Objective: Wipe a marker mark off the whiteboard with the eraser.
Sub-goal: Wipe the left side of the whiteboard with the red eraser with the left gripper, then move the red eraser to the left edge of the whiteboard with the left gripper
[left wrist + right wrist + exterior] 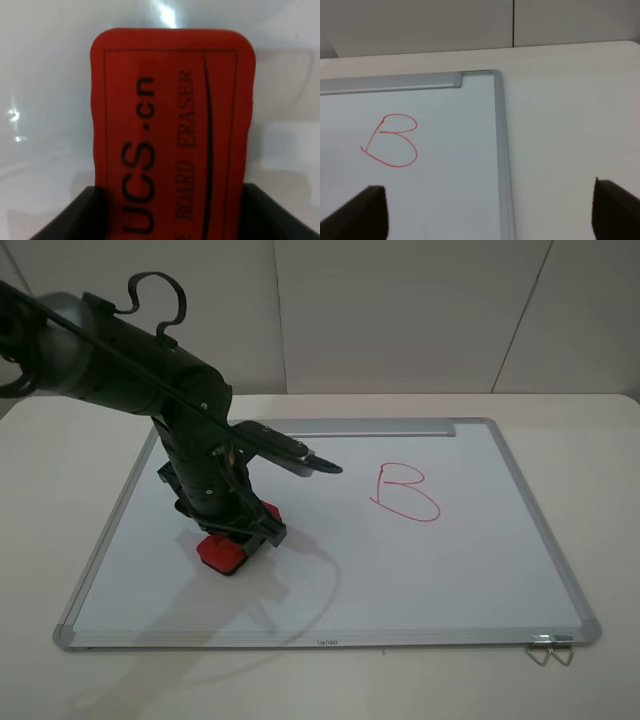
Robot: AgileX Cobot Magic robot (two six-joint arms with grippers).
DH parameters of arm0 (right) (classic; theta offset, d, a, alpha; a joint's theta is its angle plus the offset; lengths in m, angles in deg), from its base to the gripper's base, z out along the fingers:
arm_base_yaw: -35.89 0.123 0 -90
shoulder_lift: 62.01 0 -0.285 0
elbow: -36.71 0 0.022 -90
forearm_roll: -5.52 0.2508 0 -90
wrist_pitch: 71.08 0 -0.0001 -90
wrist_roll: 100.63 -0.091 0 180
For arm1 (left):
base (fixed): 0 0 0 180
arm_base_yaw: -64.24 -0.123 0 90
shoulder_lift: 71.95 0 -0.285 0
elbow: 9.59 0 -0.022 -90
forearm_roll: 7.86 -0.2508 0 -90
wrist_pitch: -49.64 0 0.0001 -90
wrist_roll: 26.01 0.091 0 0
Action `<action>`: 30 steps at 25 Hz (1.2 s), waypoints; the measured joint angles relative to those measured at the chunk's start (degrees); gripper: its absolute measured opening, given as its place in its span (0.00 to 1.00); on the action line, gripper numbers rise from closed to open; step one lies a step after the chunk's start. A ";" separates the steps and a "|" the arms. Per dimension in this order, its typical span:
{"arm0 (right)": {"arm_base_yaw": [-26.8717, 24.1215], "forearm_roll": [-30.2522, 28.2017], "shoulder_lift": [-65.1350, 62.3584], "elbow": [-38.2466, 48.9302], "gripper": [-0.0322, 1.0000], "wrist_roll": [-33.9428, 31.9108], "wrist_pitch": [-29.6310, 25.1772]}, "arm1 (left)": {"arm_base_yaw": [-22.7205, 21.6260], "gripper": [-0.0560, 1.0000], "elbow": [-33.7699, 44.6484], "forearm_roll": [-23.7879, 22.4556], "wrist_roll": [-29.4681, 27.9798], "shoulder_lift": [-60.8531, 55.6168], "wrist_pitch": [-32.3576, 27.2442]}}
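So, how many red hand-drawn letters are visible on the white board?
1. The red letter B lies right of centre on the silver-framed whiteboard. Another letter may be hidden under the red block eraser or the left arm.

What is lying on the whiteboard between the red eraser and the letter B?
Nothing. In the exterior high view the whiteboard is bare between the eraser and the letter B; only a faint shadow crosses that stretch.
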 joint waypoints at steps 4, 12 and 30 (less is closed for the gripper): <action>0.00 0.00 0.00 0.00 0.73 0.00 0.00 | -0.81 0.57 2.60 -2.13 -8.25 -6.05 -1.50; 0.00 0.00 0.00 0.00 0.73 0.00 0.00 | -6.48 0.57 14.39 -5.70 -20.88 -15.10 2.90; 0.00 0.00 0.00 0.00 0.73 0.00 0.00 | -7.99 0.57 19.10 -9.19 -31.86 -12.23 9.55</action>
